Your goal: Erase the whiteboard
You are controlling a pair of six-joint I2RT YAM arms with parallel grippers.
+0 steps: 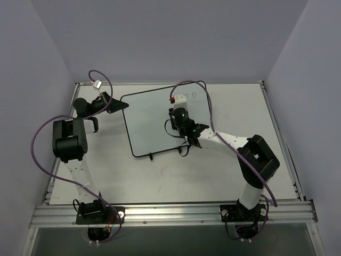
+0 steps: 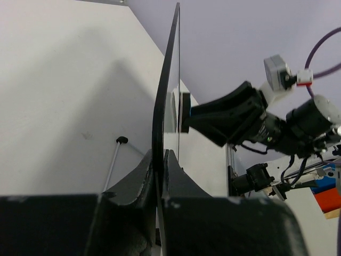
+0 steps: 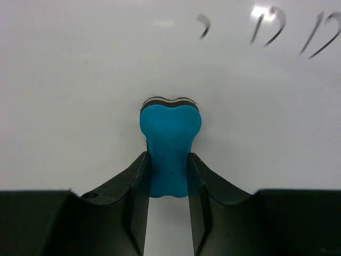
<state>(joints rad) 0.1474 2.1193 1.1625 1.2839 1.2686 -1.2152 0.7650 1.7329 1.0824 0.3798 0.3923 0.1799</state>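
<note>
Here, the whiteboard [image 1: 149,125]: stood tilted on the table [image 1: 229,176] between the two arms, face open to the overhead camera, propped on its feet.
Left gripper [image 2: 160,160]: fingers pressed together on the board's thin black frame at its far-left corner, pinching the edge alone.
Right gripper [image 3: 168,165]: clamped on a blue eraser [image 3: 170,130], squeezing it hard enough to pinch in its sides, with the felt end against the white surface.
Marks [image 3: 272,32]: a few dark strokes sat above and to the right of the eraser, apart from it and not yet wiped.
Stage, as judged: board steadied, eraser down, wiping sweep under way.
Risk one: a firm sideways stroke could have levered the frame out of the narrow left pinch and let the board swing or skid.
Risk two: the soft eraser could have twisted or slipped between the jaws under drag.
Risk three: a stroke run too low would have missed the marks.
</note>
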